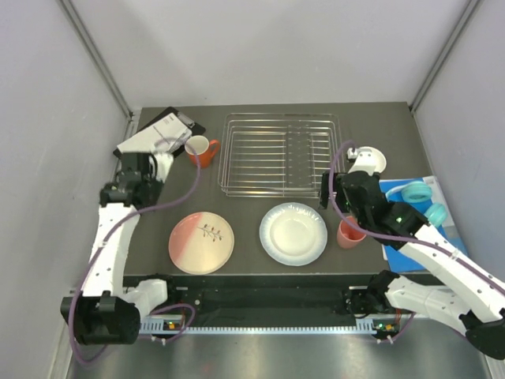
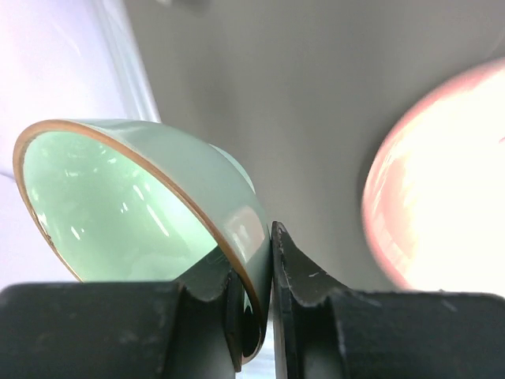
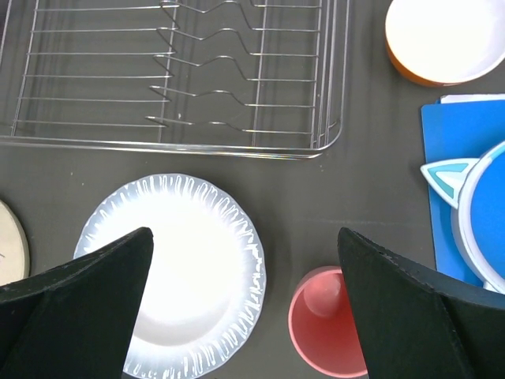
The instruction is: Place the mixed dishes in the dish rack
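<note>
Left jaws pinched tight on the rim of the mint green bowl (image 2: 134,205), one finger inside, one outside, out at the left rear of the tabletop (image 1: 245,217) near the orange handled mug (image 1: 203,150). The bowl is off the surface, though the arm covers it from above. It's a neat rim grip, but a thin one: lift straight, swing slowly right to the dish rack (image 1: 280,158), which sits empty, and pass over the mug, not through it. Seat the bowl between the wires before letting go. Right jaws wide apart, holding nothing, hovering over the white plate (image 3: 181,260) and salmon-pink cup (image 3: 323,328).
</note>
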